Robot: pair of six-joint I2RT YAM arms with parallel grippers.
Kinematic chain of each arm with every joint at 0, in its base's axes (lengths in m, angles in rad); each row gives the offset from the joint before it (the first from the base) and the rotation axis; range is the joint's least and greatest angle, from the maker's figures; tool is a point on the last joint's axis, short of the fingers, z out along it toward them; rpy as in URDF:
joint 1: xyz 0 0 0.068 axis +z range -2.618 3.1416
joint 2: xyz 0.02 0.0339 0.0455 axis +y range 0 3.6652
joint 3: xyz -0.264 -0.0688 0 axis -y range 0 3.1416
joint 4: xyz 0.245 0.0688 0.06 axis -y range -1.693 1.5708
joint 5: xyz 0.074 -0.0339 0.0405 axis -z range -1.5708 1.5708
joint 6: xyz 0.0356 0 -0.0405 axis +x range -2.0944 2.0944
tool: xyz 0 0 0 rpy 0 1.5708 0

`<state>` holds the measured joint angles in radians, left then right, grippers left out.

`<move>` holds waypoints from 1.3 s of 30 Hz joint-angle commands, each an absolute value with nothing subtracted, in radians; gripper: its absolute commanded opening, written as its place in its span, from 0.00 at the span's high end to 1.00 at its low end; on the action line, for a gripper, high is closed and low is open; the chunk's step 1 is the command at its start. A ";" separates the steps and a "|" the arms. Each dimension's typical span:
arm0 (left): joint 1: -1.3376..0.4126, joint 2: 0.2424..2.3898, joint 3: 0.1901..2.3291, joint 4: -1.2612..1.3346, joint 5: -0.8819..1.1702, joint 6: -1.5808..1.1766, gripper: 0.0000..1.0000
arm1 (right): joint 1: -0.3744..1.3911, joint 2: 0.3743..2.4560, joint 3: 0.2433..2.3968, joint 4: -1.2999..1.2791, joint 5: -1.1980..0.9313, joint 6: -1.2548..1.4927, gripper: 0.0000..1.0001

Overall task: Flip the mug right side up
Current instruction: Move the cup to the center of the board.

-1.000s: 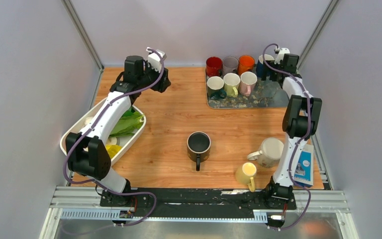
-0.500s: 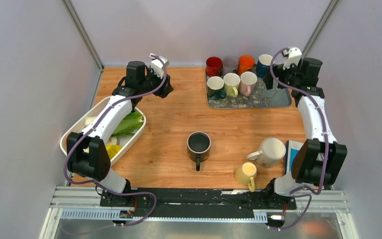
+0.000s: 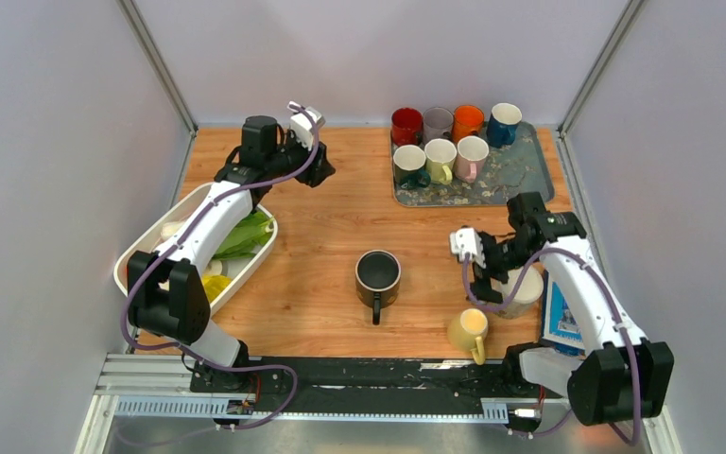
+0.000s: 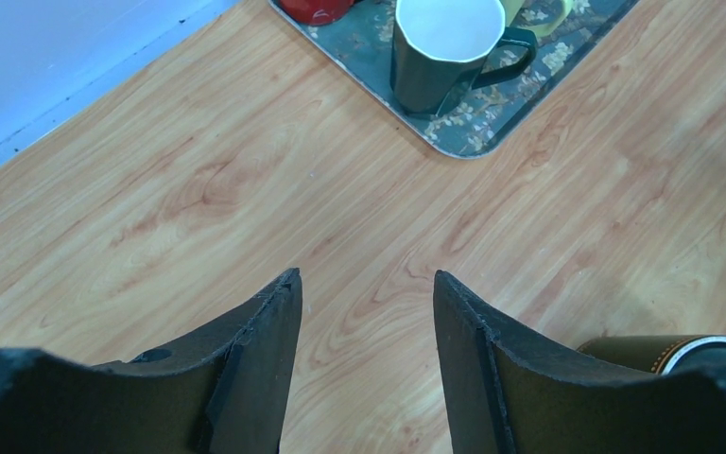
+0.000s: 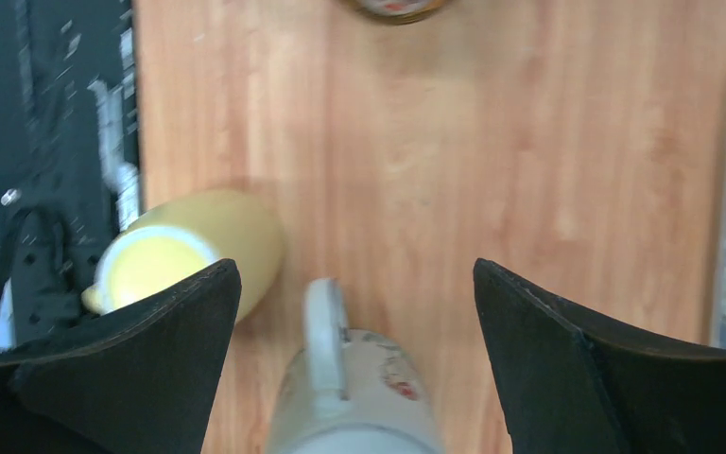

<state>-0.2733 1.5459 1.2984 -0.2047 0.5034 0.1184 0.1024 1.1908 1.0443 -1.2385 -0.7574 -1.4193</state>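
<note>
Right pincer [image 5: 354, 268] is spread wide with nothing in it and hangs directly above the cream mug [image 5: 373, 407], fingers either side, no grip. Mug sits on the desk [image 3: 331, 218] at right front, yellow mug [image 5: 194, 248] just beside it; which way up it is, can't tell. Left pincer [image 4: 366, 276] is partly open and empty over bare desk at far left, near the tray [image 4: 463, 142] of mugs. Black mug [image 3: 378, 272] is upright mid-desk.
</note>
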 commanded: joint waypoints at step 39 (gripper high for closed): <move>-0.278 1.453 1.239 -0.201 0.490 0.112 0.40 | 0.245 1.610 1.120 -0.532 -0.534 -1.119 0.11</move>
<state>-0.2737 1.5013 1.2480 -0.2153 0.4919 0.1101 0.2481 1.5318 1.1122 -0.7345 -0.7753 -1.1698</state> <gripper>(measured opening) 0.600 0.888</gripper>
